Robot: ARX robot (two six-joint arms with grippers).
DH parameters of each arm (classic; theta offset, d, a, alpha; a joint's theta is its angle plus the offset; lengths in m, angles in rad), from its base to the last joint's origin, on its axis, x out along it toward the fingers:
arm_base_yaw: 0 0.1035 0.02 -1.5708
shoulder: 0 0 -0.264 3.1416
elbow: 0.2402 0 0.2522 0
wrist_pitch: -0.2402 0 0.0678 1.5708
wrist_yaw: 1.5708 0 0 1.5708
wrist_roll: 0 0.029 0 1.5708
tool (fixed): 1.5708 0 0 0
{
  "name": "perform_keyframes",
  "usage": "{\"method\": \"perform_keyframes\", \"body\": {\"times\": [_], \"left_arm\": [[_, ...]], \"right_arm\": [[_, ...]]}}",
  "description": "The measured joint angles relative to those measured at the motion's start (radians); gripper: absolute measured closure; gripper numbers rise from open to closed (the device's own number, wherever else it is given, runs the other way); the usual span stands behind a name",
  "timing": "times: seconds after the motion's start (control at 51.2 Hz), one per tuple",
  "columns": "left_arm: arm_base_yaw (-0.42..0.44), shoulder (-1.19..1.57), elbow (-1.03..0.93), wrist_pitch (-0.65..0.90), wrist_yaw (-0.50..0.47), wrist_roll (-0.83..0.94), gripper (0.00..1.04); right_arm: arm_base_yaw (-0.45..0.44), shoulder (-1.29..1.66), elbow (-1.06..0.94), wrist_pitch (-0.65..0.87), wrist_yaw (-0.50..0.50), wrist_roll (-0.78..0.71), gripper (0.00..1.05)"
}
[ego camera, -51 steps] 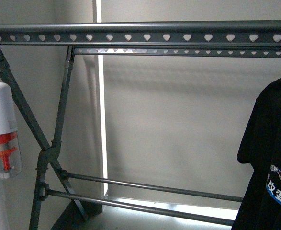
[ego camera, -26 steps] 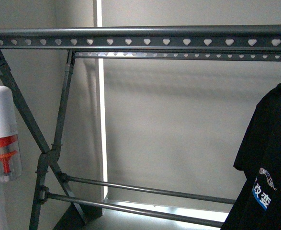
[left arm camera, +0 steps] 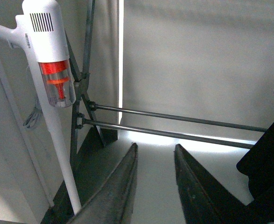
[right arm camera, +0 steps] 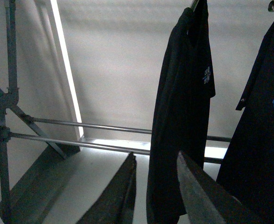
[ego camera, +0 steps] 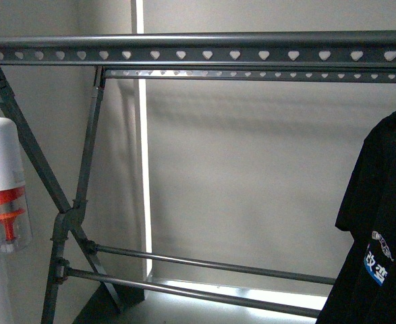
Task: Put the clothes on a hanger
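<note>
The hanger (ego camera: 198,54) is a dark grey rack with heart-punched top rails, slanted legs and thin lower crossbars (left arm camera: 174,116). The clothes (ego camera: 383,223), a black T-shirt with a blue-and-white print, hang at the right edge of the front view. In the right wrist view the printed T-shirt (right arm camera: 263,140) hangs beside a second black shirt (right arm camera: 183,102). My right gripper (right arm camera: 156,154) is open, pointing at the lower part of that second shirt, nothing between its fingers. My left gripper (left arm camera: 156,145) is open and empty, pointing at the floor before the crossbars. Neither gripper shows in the front view.
A white stick vacuum (ego camera: 2,196) with an orange insert stands by the rack's left leg (ego camera: 63,223); it also shows in the left wrist view (left arm camera: 50,56). A grey wall with a bright vertical strip (ego camera: 144,169) lies behind the rack.
The front view bobbed slightly down then up. The T-shirt at the right edge swung left and then back to the right.
</note>
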Motion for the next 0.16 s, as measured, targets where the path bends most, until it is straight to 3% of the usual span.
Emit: {"method": "perform_keyframes", "body": {"times": [0.156], "left_arm": [[0.0,0.0,0.0,0.0,0.0,0.0,0.51]], "right_arm": [[0.0,0.0,0.0,0.0,0.0,0.0,0.52]]}}
